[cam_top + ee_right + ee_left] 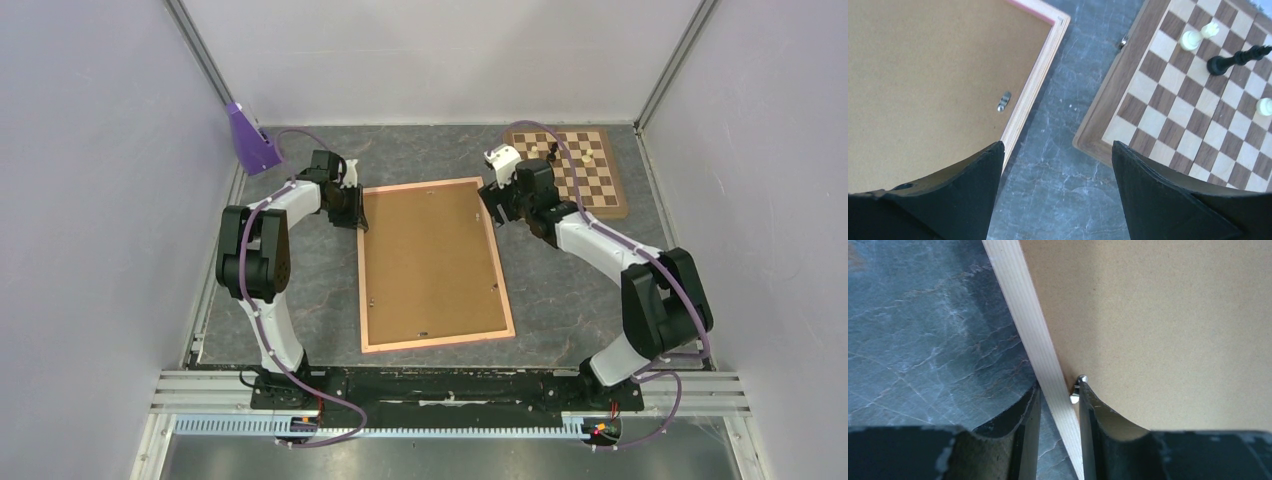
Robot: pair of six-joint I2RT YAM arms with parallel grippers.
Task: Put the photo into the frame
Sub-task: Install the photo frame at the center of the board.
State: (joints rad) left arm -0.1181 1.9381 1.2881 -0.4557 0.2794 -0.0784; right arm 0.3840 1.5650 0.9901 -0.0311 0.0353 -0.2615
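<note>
The left gripper (1058,387) pinches the frame (1018,295); it lies back up, long side running away. The right gripper (1057,145) gapes, empty.

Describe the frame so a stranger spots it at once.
On the grey marbled table, the frame lies flat in the middle, back up. Its thin pale-wood edge surrounds a plain brown backing board, unlike the chequered chessboard at the far right.
</note>
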